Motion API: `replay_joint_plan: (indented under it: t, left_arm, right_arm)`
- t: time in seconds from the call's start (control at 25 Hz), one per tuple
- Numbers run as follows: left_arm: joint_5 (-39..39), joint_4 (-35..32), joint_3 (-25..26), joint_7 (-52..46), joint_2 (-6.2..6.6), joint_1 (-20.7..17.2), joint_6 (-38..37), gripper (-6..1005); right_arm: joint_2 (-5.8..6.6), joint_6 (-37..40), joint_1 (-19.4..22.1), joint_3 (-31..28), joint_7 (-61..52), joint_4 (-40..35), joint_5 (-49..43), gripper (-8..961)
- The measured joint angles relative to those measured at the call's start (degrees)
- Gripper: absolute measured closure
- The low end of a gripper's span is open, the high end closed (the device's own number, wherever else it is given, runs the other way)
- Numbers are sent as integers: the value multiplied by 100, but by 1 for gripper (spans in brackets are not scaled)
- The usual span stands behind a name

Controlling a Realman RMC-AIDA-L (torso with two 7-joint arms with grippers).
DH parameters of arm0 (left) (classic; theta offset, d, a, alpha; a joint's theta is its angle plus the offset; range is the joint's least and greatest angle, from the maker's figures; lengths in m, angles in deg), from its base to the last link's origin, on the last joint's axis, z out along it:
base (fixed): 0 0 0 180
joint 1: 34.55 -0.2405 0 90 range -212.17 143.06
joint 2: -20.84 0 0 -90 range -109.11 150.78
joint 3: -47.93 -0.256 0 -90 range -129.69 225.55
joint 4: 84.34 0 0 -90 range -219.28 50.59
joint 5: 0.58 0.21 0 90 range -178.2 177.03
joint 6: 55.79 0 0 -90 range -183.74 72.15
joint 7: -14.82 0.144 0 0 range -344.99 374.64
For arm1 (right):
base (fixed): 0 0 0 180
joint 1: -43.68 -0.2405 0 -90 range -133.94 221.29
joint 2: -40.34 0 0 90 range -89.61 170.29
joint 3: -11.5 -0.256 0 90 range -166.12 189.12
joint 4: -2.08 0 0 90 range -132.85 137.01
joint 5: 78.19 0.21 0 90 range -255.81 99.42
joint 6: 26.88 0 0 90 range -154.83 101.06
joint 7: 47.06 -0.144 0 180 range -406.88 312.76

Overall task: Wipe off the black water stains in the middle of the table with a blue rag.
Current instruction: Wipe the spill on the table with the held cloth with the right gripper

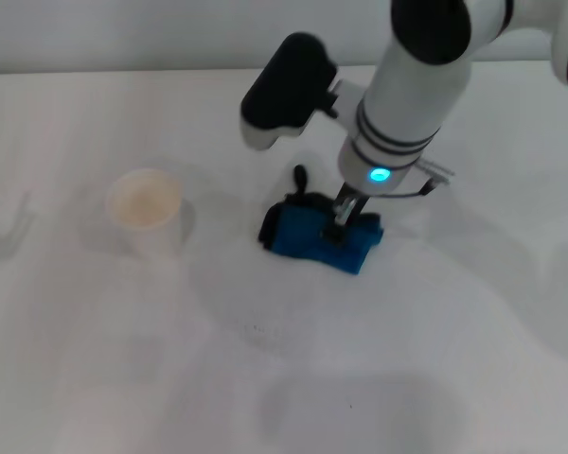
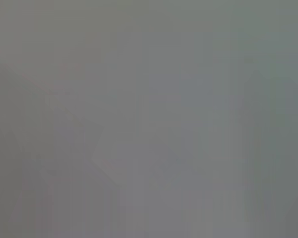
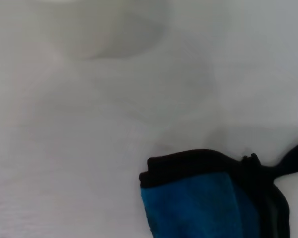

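Head view: right claw (image 1: 342,223) at frame centre, pointing down onto blue rag (image 1: 314,237), fingers closed on bunched cloth. Rag pressed on white tabletop (image 1: 435,331), black loop (image 1: 300,177) sticking out toward upper frame. Black stain not seen. White paper cup (image 1: 148,212) upright at left of frame, apart from rag.

Left wrist view: uniform grey, nothing readable; left claw not seen.

Right wrist view: blue rag (image 3: 198,203) at lower right, black edging, loop (image 3: 293,159) at right edge; white cup at upper left, bare tabletop (image 3: 64,148) elsewhere.
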Motion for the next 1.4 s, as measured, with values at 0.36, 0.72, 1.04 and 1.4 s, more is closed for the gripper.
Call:
replay_joint_plan:
  t: [0.36,0.72,1.04,1.4]
  left_arm:
    - [-36,-18,-1,-53,-20,-322,32,112]
    - [-42,5,-1,-30,2,-211,43,111]
    - [-47,57,0,-17,7,-63,54,111]
    - [-47,99,-1,-13,-5,-38,54,111]
  right_arm:
    - [28,120,2,-854,45,399,-695,877]
    - [-26,-292,321,-691,375,-77,-231,877]
    - [-27,-550,539,-67,599,-722,453,877]
    - [-27,-712,603,484,725,-1105,766,877]
